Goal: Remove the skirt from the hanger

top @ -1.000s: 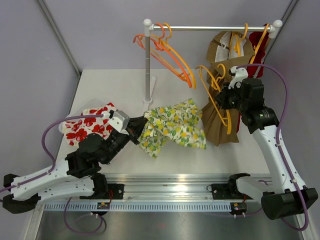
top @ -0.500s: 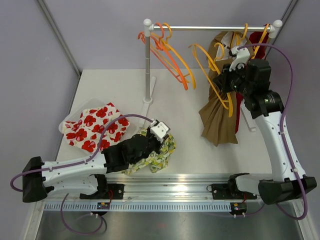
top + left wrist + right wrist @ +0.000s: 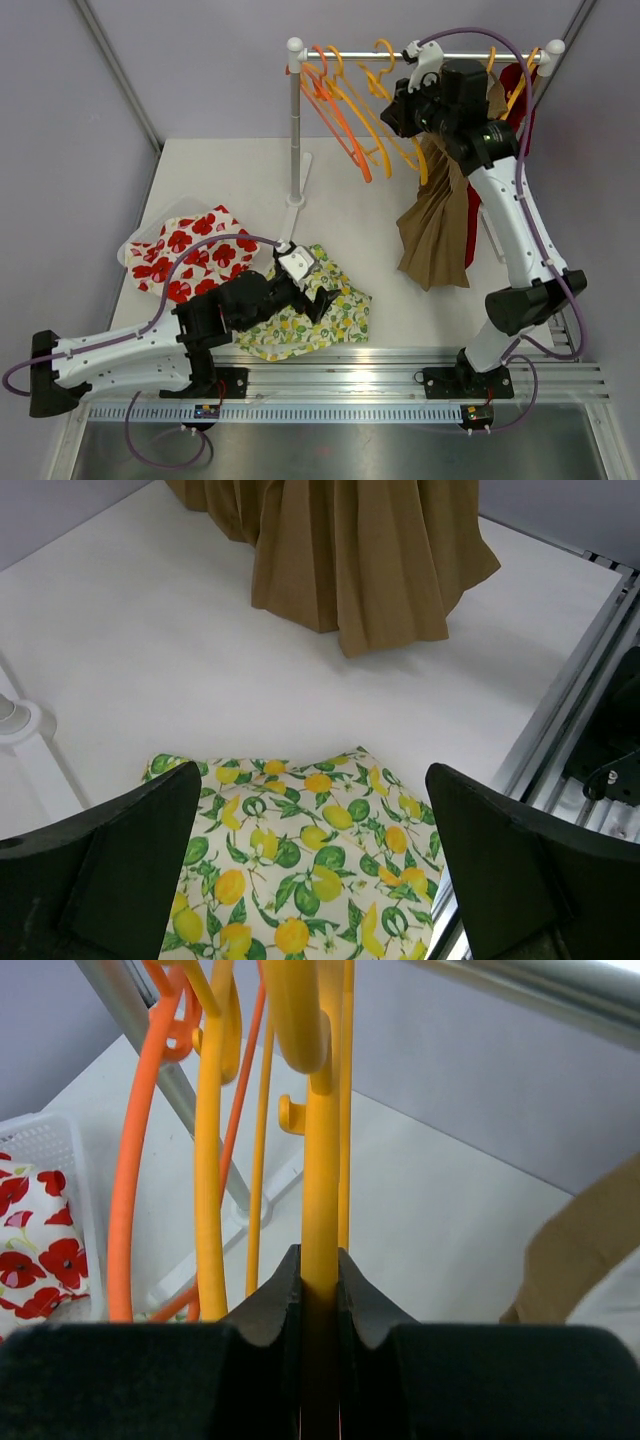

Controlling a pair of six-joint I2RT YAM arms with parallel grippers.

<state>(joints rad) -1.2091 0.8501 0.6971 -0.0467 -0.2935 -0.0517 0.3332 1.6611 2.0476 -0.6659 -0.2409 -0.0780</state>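
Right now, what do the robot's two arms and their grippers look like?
Both the left arm and right arm have white tubular links joined by black joint housings, each trailed by a looping purple cable. A small white camera block sits at each wrist. The left gripper and right gripper have matte black, wedge-shaped fingers.

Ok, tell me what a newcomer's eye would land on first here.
The lemon-print skirt lies spread near the front edge of the table, with the left gripper open just above it. Up at the rail, the right gripper is shut on a yellow hanger. A brown pleated skirt hangs toward the right end.
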